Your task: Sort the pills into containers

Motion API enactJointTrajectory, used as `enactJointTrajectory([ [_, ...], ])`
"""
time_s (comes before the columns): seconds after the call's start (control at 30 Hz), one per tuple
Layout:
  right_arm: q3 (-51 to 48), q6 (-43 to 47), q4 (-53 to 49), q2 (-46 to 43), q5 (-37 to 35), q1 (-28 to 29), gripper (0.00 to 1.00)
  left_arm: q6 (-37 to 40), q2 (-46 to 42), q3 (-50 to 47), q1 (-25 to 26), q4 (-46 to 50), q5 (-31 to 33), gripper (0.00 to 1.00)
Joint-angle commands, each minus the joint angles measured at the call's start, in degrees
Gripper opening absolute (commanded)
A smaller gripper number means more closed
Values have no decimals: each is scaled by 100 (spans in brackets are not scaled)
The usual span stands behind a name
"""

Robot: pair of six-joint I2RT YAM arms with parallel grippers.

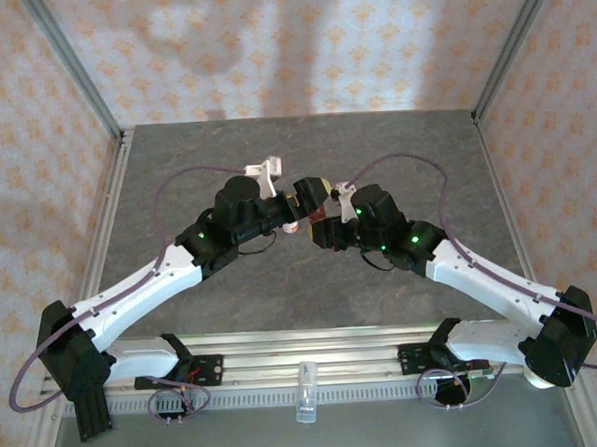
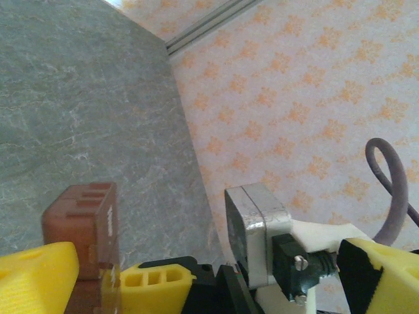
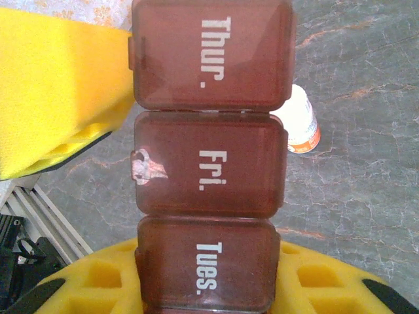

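Note:
The containers (image 3: pixel 209 157) are a reddish-brown strip of three joined boxes with shut lids marked Thur., Fri. and Tues. My right gripper (image 3: pixel 206 278) is shut on the Tues. end and holds the strip above the table, its yellow fingers (image 3: pixel 321 278) on either side. The left gripper (image 2: pixel 203 278) stands wide open. One of its yellow fingers (image 3: pixel 59 98) lies beside the Thur. box, and the strip's end (image 2: pixel 82 216) sits just inside that finger. A small white and orange bottle is on the table, partly hidden behind the strip. Both grippers (image 1: pixel 296 206) (image 1: pixel 322 225) meet at mid-table.
A clear tube (image 1: pixel 305 391) lies on the metal rail at the near edge between the arm bases. Patterned walls (image 1: pixel 299 43) enclose the grey table (image 1: pixel 395 148) on three sides. The right wrist's camera block (image 2: pixel 255 235) sits between my left fingers.

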State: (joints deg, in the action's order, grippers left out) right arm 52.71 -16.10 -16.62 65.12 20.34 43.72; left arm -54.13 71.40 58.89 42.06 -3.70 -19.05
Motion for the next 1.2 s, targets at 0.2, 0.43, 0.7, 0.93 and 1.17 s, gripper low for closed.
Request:
enactJointTrajectory([
  [0.2, -33, 8, 239, -88, 75, 39, 24, -53, 71, 187, 117, -301, -72, 100],
  [0.43, -50, 10, 213, -114, 74, 35, 24, -74, 140, 229, 160, -372, -86, 100],
  [0.7, -76, 8, 241, -113, 37, 34, 24, -159, 350, 502, 295, -633, -119, 100],
  [0.93, -93, 8, 229, -165, 20, 40, 24, -367, 549, 589, 426, -983, -146, 100],
  [1.17, -208, -30, 238, -279, -84, 35, 24, -230, 377, 559, 450, -660, 269, 100],
])
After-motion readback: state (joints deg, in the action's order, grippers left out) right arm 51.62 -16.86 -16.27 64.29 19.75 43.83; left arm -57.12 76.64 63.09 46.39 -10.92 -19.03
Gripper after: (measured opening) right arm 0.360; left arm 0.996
